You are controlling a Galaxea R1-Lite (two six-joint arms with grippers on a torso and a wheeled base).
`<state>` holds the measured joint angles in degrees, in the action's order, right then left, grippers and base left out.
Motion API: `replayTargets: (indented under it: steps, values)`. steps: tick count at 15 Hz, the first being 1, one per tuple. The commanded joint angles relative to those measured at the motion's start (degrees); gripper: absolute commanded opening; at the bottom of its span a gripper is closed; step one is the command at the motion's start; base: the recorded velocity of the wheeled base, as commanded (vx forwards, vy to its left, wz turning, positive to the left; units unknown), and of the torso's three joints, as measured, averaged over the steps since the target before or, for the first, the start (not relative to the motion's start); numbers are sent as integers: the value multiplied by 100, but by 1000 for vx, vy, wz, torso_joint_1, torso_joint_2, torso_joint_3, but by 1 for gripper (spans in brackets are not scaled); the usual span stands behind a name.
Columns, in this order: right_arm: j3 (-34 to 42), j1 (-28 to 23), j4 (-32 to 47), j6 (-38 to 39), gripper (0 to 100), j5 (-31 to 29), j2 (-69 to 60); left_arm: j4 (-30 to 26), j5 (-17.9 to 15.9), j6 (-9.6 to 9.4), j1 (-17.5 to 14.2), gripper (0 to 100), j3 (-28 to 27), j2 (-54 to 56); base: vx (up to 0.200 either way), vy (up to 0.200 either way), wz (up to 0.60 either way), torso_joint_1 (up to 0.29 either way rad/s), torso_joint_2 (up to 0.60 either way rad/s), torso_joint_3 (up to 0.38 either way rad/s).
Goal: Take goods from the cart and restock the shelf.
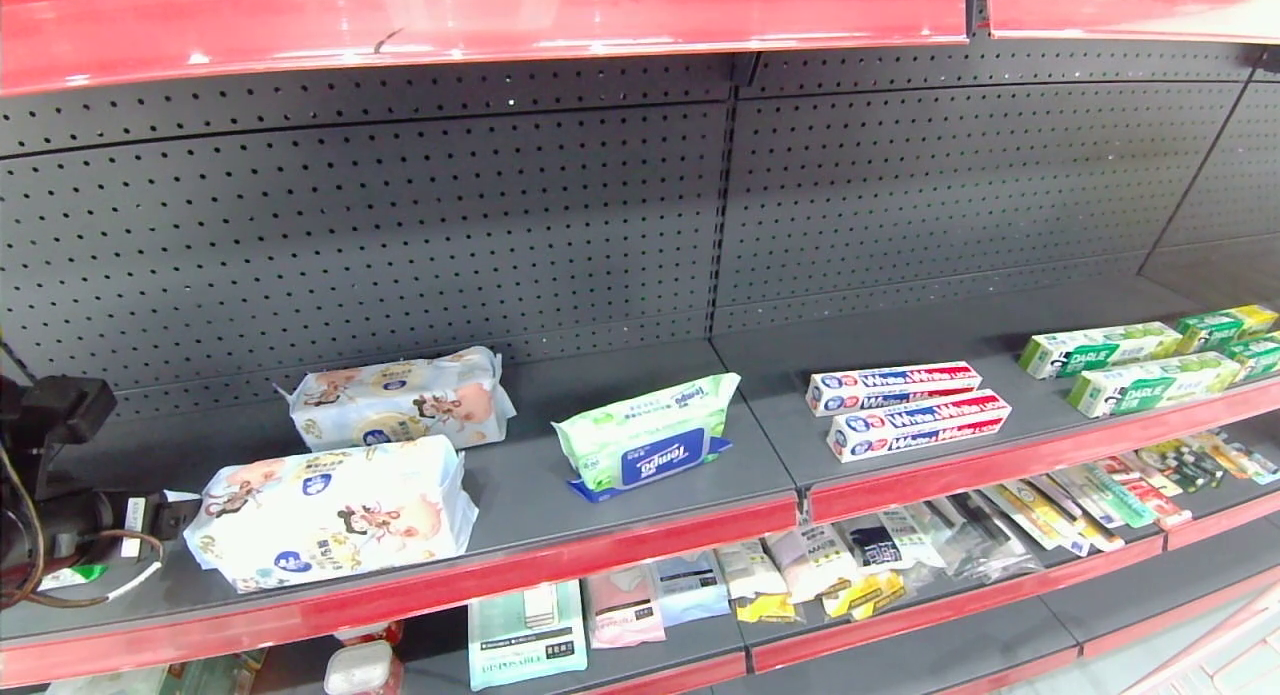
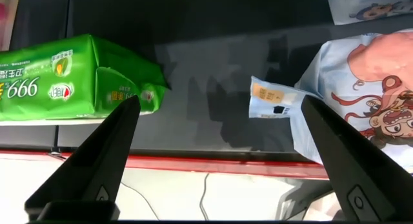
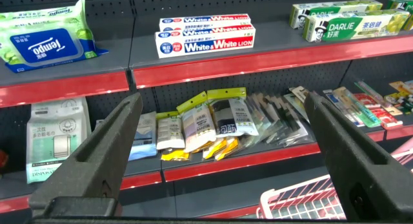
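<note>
Two cartoon-printed tissue packs (image 1: 335, 510) lie on the shelf (image 1: 520, 485), left of the green wipes pack (image 1: 648, 437). Farther left, your left end effector (image 2: 219, 101) hangs spread and empty. Your right end effector (image 3: 222, 95), also spread and empty, sits lower than the wipes, above what may be the cart (image 3: 290, 187).

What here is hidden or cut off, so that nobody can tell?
Pink wire cart, right wrist view: cut by the bottom edge; its goods unseen.
Green soft pack, left wrist view: cut by the left edge.
White container, head view, shelf just below the tissue packs: cut by the bottom edge.
</note>
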<state>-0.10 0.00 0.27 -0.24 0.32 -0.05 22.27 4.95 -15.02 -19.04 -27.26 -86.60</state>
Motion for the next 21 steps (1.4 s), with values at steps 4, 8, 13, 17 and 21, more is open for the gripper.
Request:
replayTargets:
  steps: [4, 8, 13, 17, 21]
  values:
    - [1, 0, 0, -2, 100, 3, 14, -12, 6, -1, 6, 100, 10, 12, 0, 0, 0, 0, 0, 0]
    - [1, 0, 0, -2, 100, 3, 5, -12, 15, -1, 94, 100, 1, 12, 0, 0, 0, 0, 0, 0]
    - [1, 0, 0, -2, 100, 3, 14, -48, 15, 25, 173, 100, -8, 21, 0, 0, 0, 0, 0, 0]
    - [1, 0, 0, -2, 100, 3, 14, -48, 15, 25, 225, 100, -8, 21, 0, 0, 0, 0, 0, 0]
    - [1, 0, 0, -2, 100, 3, 14, -48, 15, 25, 261, 100, -8, 21, 0, 0, 0, 0, 0, 0]
